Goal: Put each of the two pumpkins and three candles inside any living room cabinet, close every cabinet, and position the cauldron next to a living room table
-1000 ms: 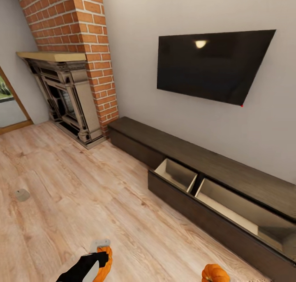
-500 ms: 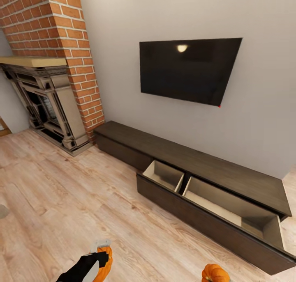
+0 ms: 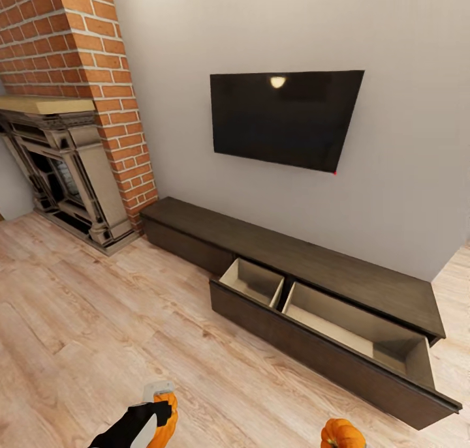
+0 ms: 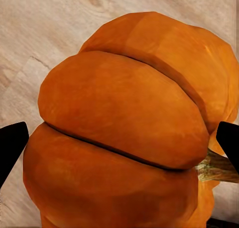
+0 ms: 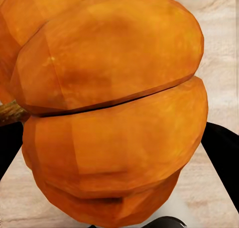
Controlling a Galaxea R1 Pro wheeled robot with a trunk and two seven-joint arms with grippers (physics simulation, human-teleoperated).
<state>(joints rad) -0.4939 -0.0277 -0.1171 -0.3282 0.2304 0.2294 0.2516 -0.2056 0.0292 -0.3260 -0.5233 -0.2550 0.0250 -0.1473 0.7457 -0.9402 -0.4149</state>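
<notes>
My head feed is evenly bright, with flat simulator light and no harsh shadows on the wall or the floor. The one glare spot I get is a small pale reflection on the television, near its upper edge. Just below the television, the open drawer of the cabinet shows a soft shadow along its inner far wall. Straight lines lean and spread toward the picture's edges, a wide-angle stretch. On both wrist feeds the pumpkin and the other pumpkin sit very close, softly shaded between ribs, with smeared, low-detail surfaces.
</notes>
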